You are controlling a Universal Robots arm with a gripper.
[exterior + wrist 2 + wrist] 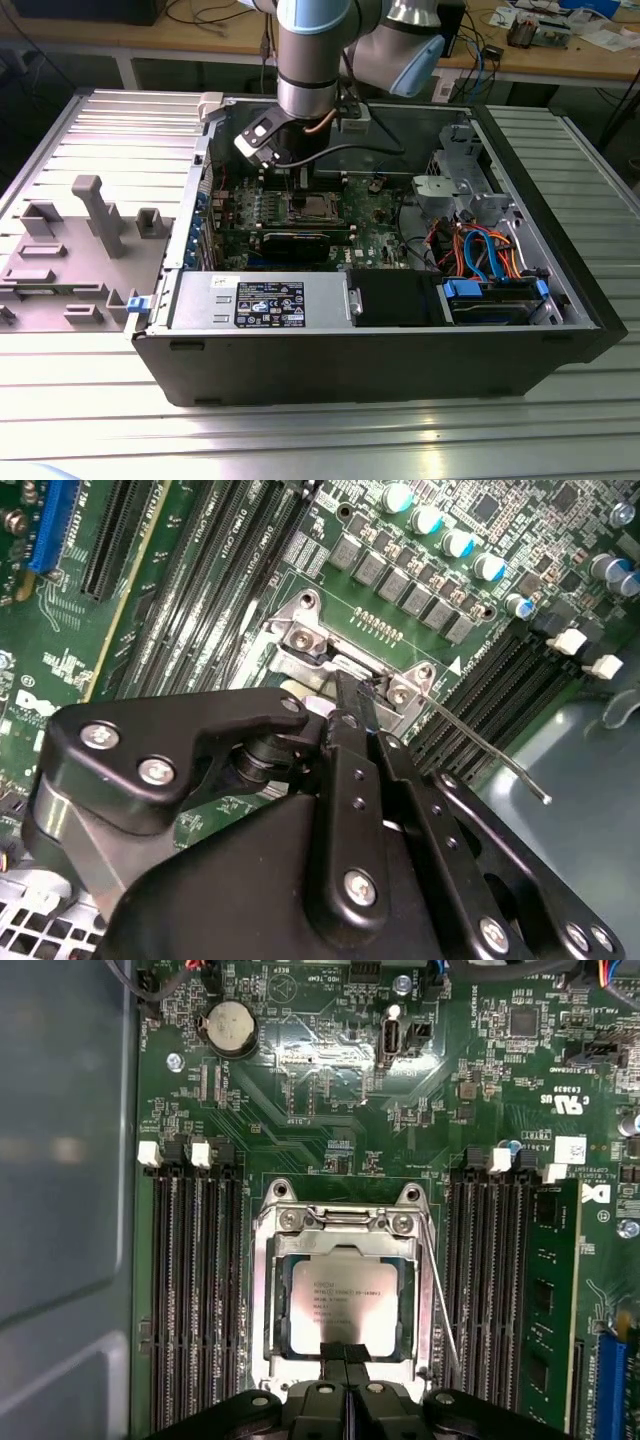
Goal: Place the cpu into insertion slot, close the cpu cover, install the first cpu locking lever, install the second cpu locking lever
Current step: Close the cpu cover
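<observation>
- Reaching down into the open computer case [350,355], the arm held its gripper [297,185] over the green circuit board [330,1110], right at the processor socket.
- The cpu [348,1293] lay flat in the insertion slot [282,1305], its pale metal face upward.
- The cpu cover [262,1300] was folded down around the chip, which showed through the cover's cut-out centre.
- In the first wrist view the gripper [345,1350] was clenched. Its two black fingers were pressed together with nothing visible between them, and their tips were at the edge of the chip and cover.
- In the second wrist view the gripper [347,687] came down at the same socket, next to a screwed corner of the frame.
- A thin wire lever [440,1300] ran at a slant just beside the cover. Its free end [490,755] stuck out past the memory slots [195,1290] on that side.
- A coin battery [229,1028] sat on the board, well apart from the socket.
- The case stood on a ribbed metal bench [300,430], with a grey plastic panel [70,250] lying at the exterior view's left.
</observation>
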